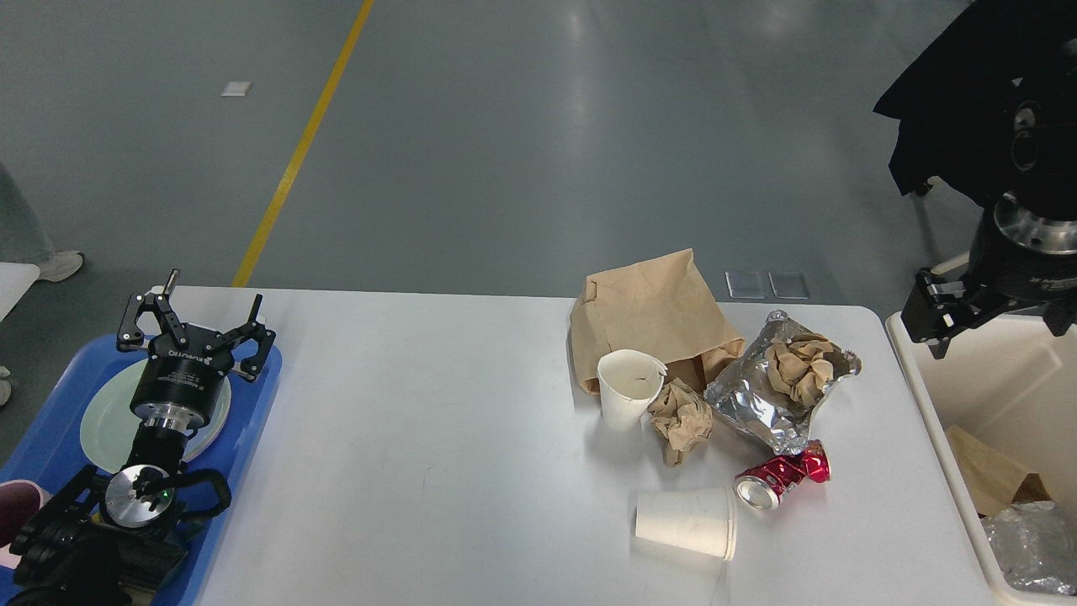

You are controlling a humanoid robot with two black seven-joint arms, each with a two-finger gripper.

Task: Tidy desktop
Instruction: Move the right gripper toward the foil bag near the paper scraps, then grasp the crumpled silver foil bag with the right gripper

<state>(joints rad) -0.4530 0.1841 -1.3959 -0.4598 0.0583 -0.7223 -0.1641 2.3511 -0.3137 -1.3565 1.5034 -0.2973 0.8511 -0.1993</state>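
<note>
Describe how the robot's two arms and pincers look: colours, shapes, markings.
Both arms are black with shiny silver metal rings. The left pincer has two black linkage fingers on a round black body with pale lettering; black cables loop near a green light. The right pincer is black below a silver collar.

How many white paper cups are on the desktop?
2. One paper cup stands upright in front of the brown paper bag; the other cup lies on its side beside the red can.
</note>
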